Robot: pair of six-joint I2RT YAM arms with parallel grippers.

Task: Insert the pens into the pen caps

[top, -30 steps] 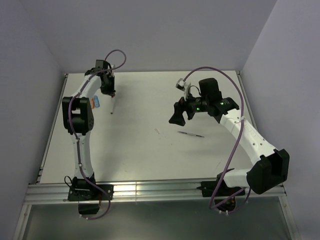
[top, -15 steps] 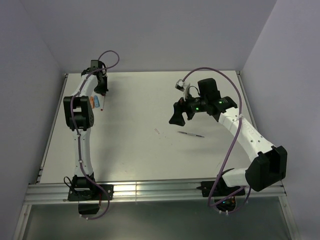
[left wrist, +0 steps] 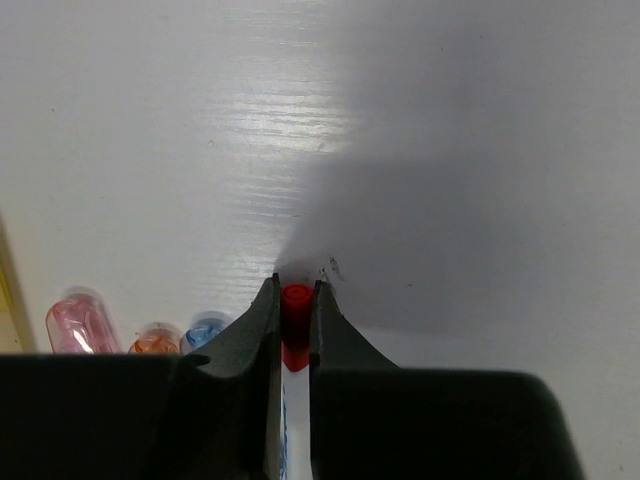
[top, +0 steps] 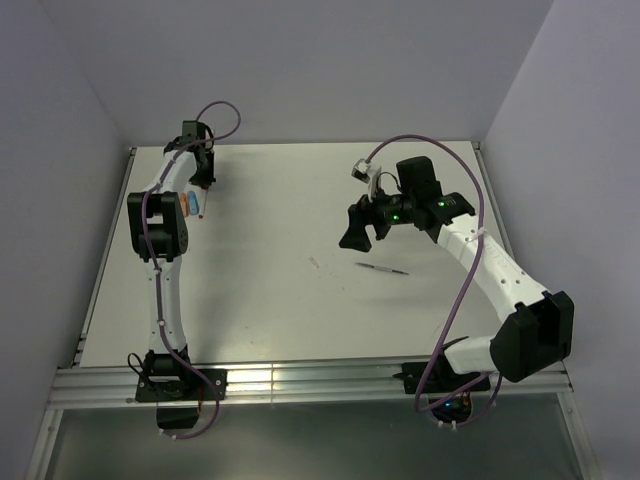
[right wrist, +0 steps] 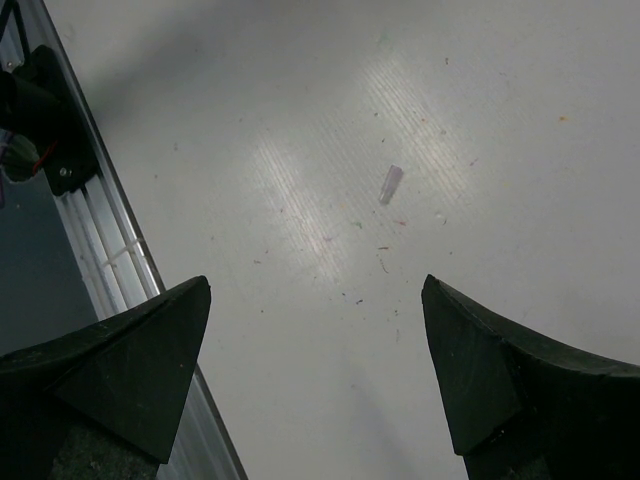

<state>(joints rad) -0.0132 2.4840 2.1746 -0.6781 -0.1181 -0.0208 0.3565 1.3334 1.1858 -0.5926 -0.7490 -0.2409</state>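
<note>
The left gripper [left wrist: 295, 290] has both fingers [left wrist: 250, 325] pressed together on a thin white pen [left wrist: 294, 345]. The pen's red end is between the fingertips (whether it touches the surface cannot be told). Just beside the gripper, at the lower left of the wrist view, the rounded ends of a pink pen [left wrist: 78, 322], an orange pen [left wrist: 155, 340] and a blue pen [left wrist: 205, 330] lie side by side, partly hidden by the gripper body. In the overhead view this arm reaches to the far left part of the table.

The right gripper [right wrist: 316, 285] has its jaws wide apart, holds nothing, and hangs above bare table. A small translucent pen cap [right wrist: 390, 184] lies on the surface beyond the fingertips, apart from both. In the overhead view a thin grey pen [top: 382, 268] lies near the table's middle, on the near side of the right gripper, with the pen cap to its left. An aluminium rail [right wrist: 100, 230] borders the table's near edge.
</note>
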